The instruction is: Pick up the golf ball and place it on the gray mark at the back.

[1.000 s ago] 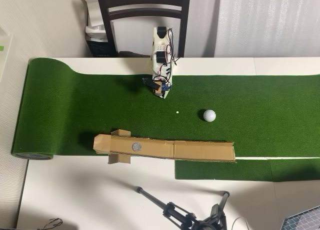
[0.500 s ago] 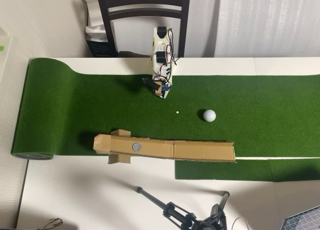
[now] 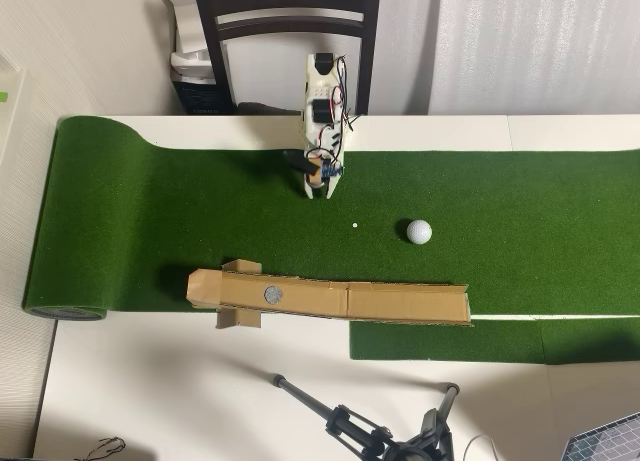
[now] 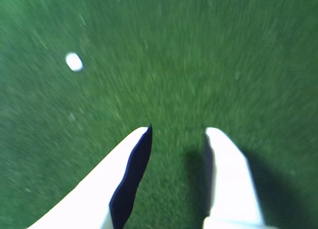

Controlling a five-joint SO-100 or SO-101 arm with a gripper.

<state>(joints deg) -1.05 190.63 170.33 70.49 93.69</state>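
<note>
From overhead I see the arm [image 3: 322, 111] at the back edge of the green mat [image 3: 150, 221], folded up, w/ the gripper [image 3: 318, 189] pointing down at the turf. Wrist cam is motion-blurred but shows the 2 white fingers [image 4: 228, 164] spread apart w/ only grass between them, so the claw is open and holding nothing. The ball [image 3: 419, 231] sits on the mat, to the right of the gripper and a bit nearer the cardboard in the overhead view, well apart from it. A tiny white dot [image 3: 354, 225] lies on the turf between gripper and ball; I think that's the same white speck [image 4: 74, 61] at upper left in the wrist cam, too blurred to tell what it is. The ball itself isn't in the wrist cam. The gray mark [image 3: 272, 294] sits on the left part of a long cardboard strip [image 3: 400, 303] lying along the mat's near edge, well left of the ball. A dark chair [image 3: 288, 21] stands behind the arm, and a tripod [image 3: 360, 436] shows at the bottom on the white table [image 3: 180, 401].
</note>
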